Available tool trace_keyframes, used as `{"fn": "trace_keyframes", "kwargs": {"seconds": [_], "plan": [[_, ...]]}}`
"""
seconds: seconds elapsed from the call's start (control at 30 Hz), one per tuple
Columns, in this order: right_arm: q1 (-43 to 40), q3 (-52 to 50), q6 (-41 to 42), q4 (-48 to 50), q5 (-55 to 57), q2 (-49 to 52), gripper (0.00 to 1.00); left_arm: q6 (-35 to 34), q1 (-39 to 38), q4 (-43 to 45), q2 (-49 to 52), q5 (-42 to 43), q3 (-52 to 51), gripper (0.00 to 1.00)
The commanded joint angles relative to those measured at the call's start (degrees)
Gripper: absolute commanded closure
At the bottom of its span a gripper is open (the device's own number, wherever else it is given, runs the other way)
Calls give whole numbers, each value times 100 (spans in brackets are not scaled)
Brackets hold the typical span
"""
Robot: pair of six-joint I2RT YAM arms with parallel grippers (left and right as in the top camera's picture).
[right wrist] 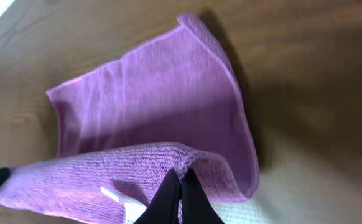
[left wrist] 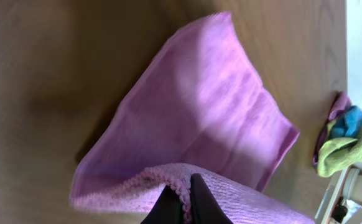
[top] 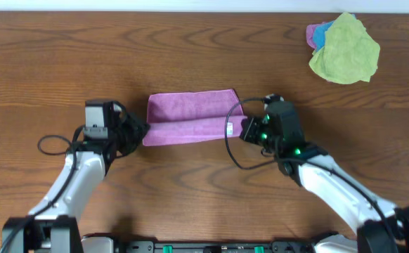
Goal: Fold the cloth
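The brown wooden table (top: 190,42) was wide and mostly bare. The purple cloth (top: 190,112) lay in the middle of it, right between my two arms. Its far part lay flat on the wood. Its near edge was lifted up and curled over the flat part.

My left gripper (top: 140,130) was pinched tight on the near left corner of the cloth. My right gripper (top: 245,128) was pinched tight on the near right corner, just beside the small white tag (right wrist: 116,196). In both wrist views my dark fingers were closed together with the fuzzy edge squeezed between them.

I thought I was in the middle of the first fold, bringing the near edge over to the far edge. To do it well, I thought both arms should go at the same speed and the same height. Then the edge would stay straight and not sag. I should hold the cloth a little stretched between the two corners, but not pull so hard that it slid on the table. I should lay the near edge down right along the far edge, and only then let go.

A yellow-green cloth (top: 345,49) and a blue cloth (top: 322,31) sat in a pile at the far right corner, well apart from my work.
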Motion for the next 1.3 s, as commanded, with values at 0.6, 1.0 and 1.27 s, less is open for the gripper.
{"fn": "trace_keyframes", "kwargs": {"seconds": [0.6,1.0,1.27], "plan": [[-372,1191,-667,879,317,1858,99,-39,9,1113,1969,-516,1145,94],[-372,1204,-667,1425,597,2323,99,-20,4,1587,2575,-632,1373,94],[-372,1204,-688,1547,750,2406,99,59,-11,1665,2667,-785,1373,94]]}}
